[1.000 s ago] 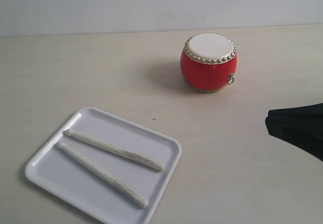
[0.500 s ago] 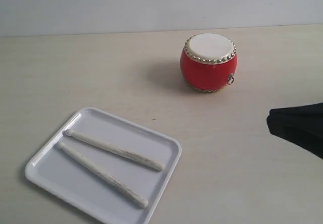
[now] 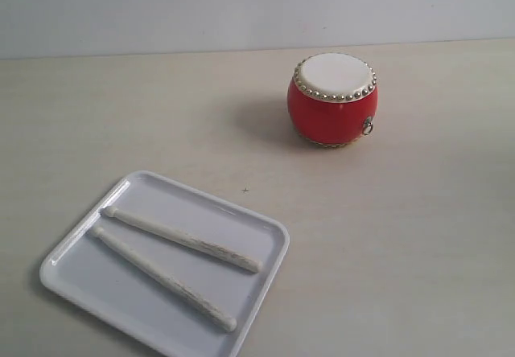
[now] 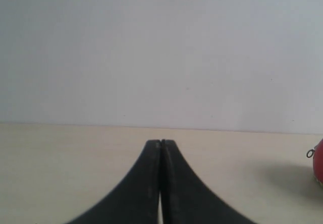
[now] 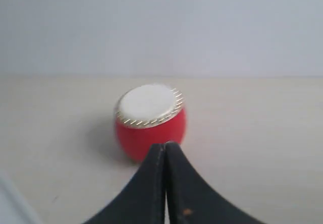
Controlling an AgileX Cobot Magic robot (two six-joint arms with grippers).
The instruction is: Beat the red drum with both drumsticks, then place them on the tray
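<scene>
The red drum (image 3: 333, 100) stands upright on the table, cream skin up, toward the back right. Two pale wooden drumsticks (image 3: 179, 239) (image 3: 161, 276) lie side by side on the white tray (image 3: 265, 272) at the front left. Neither arm shows in the exterior view. In the left wrist view my left gripper (image 4: 161, 142) is shut on nothing above bare table, with only the drum's edge and ring handle (image 4: 317, 154) at the side. My right gripper (image 5: 165, 144) is shut and empty, its tips overlapping the red drum (image 5: 150, 119) in the right wrist view.
The pale wooden tabletop (image 3: 386, 236) runs back to a plain white wall (image 3: 241, 7). A sliver of the tray's corner (image 5: 12, 201) shows at the edge of the right wrist view.
The dark right arm that showed at the right edge of the exterior view has drawn back out of sight. The drum, sticks and tray have not moved.
</scene>
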